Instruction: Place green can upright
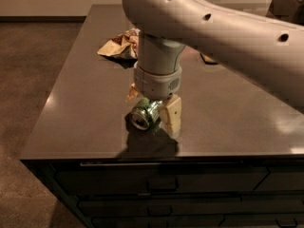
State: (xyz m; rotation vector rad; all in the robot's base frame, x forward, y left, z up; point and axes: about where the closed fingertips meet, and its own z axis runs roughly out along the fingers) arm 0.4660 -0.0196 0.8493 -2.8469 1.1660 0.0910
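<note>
The green can (144, 116) lies on its side on the dark table top (85, 103) near the front edge, with one silver end facing the camera. My gripper (152, 106) hangs straight down over it from the big pale arm. It is open, with one finger (171, 118) on the can's right and the other (133, 93) behind its left, so the can lies between them. The wrist hides the can's far end.
A crumpled snack bag (118, 45) lies at the back left of the table. A yellow sponge (209, 59) shows only partly behind the arm at the back right. The table's front edge (156, 157) is just in front of the can, with drawers below.
</note>
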